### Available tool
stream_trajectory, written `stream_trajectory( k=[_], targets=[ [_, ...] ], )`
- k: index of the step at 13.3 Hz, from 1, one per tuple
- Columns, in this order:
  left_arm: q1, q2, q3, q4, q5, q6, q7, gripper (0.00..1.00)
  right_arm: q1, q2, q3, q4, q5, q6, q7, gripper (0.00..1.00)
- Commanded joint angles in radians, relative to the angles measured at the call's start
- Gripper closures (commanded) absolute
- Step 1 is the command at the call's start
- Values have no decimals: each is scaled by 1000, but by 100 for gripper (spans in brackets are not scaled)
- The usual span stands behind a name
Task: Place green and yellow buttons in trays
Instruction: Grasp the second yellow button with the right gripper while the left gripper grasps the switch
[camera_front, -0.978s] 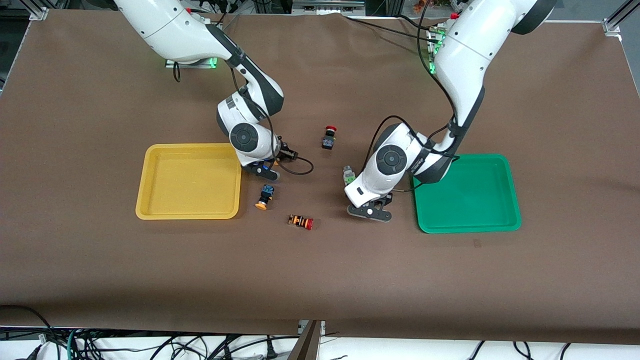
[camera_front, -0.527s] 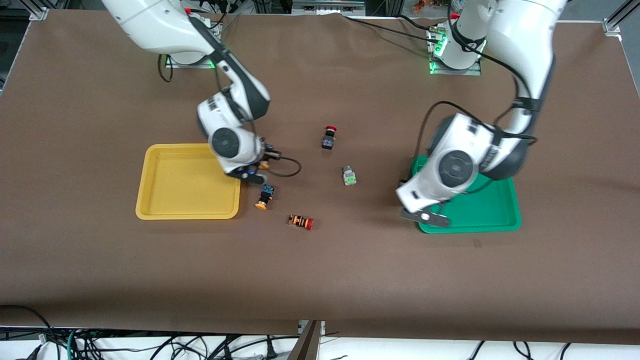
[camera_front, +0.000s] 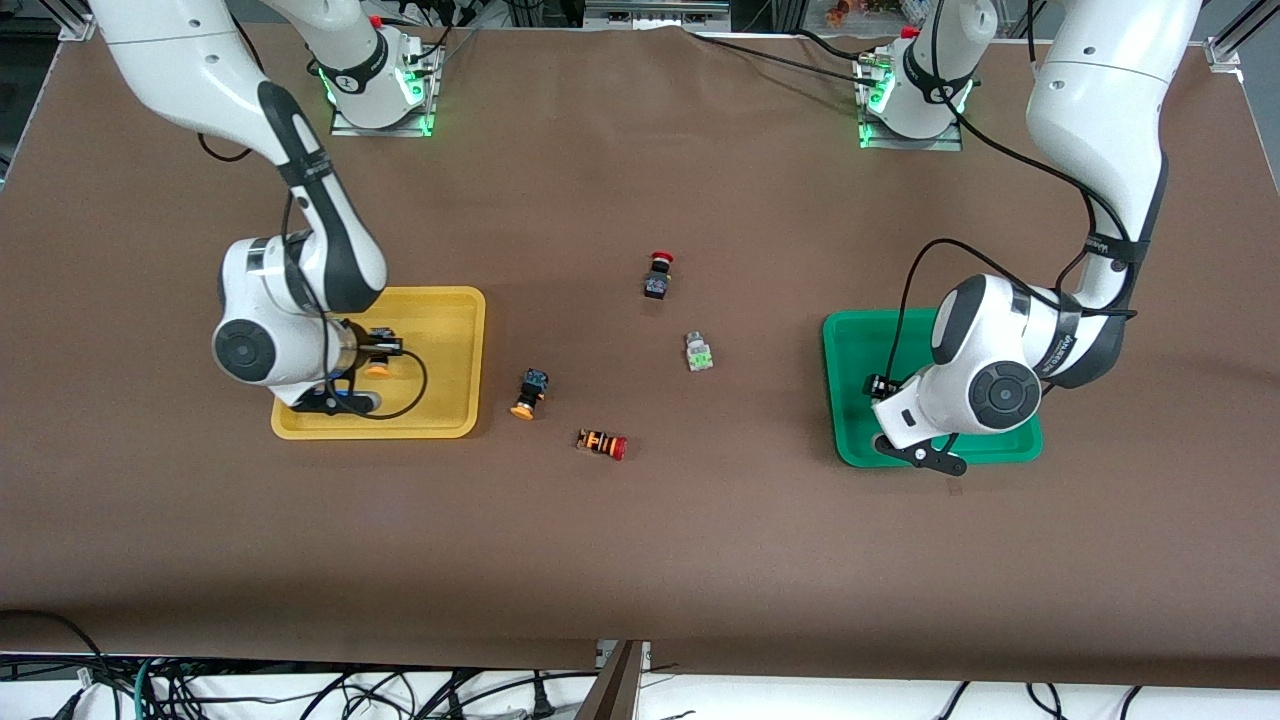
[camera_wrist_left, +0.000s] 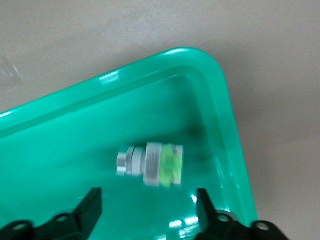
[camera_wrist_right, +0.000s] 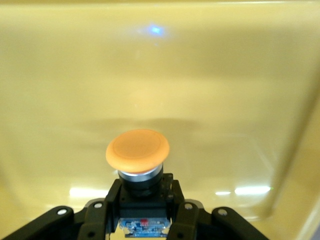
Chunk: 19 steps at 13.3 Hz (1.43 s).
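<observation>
1. Table (camera_front: 640, 560): brown cloth top, both arm bases along its edge farthest from the front cam.
2. Yellow tray (camera_front: 440, 310) toward the right arm's end; green tray (camera_front: 850, 340) toward the left arm's end.
3. Right gripper (camera_wrist_right: 142, 212) over the yellow tray, fingers pinching a yellow-cap button (camera_wrist_right: 138, 152).
4. Left gripper (camera_wrist_left: 150, 210) over the green tray's corner nearest the front cam, fingers spread; a green-face button (camera_wrist_left: 152, 164) between them; can't tell if it's resting on the tray floor.
5. Mid-table, loose: 2nd green-face button (camera_front: 699, 352), 2nd yellow-cap button (camera_front: 528, 393), orange-striped red-cap button (camera_front: 601, 443), black red-cap button (camera_front: 657, 274).
</observation>
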Motion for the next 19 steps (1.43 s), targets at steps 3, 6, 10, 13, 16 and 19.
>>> stream_trajectory(
  k=[3, 6, 10, 13, 16, 19],
  targets=[
    [-4, -66, -142, 8, -5, -22, -178, 0, 15, 6, -25, 49, 19, -6, -41, 0],
    [-91, -46, -228, 6, 7, 10, -565, 0, 28, 33, 111, 168, 14, -3, 238, 0],
    [-227, 26, -227, -9, 10, 166, -966, 0, 69, 128, 237, 272, 14, 115, 567, 0],
    [-256, 89, -219, -12, 13, 283, -1019, 0, 101, 184, 259, 272, 4, 249, 678, 0],
    [-257, 138, -219, -12, 65, 338, -1019, 19, 114, 213, 259, 272, 4, 304, 709, 0],
    [-257, 150, -220, -12, 124, 326, -1025, 67, 126, 218, 259, 272, -6, 313, 721, 81]
  ],
)
